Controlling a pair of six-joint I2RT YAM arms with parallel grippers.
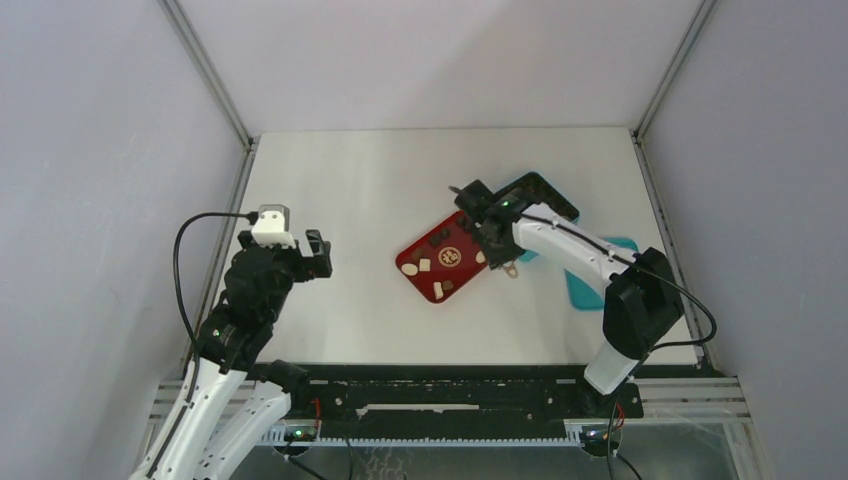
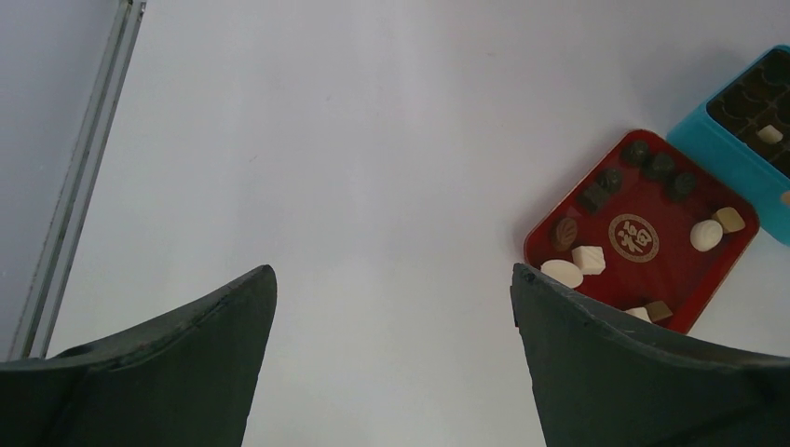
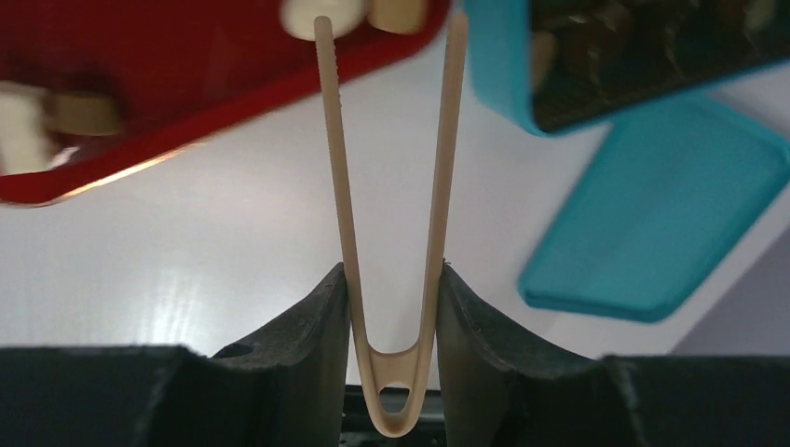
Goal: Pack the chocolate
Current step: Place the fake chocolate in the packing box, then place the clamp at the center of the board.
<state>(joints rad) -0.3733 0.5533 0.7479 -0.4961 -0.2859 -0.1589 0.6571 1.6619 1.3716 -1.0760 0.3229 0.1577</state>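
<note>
Your tongs (image 3: 339, 186) stood apart at the red tray's (image 3: 186, 65) edge; the chocolate (image 2: 706, 235) looked light, slick and brittle, so you needed a gentle pinch across its sides.

White table (image 1: 340, 200), boxed in by plain pale grey walls (image 1: 100, 150) left, right and behind; slim metal posts (image 1: 208, 72) at far corners; soft, even light.
</note>
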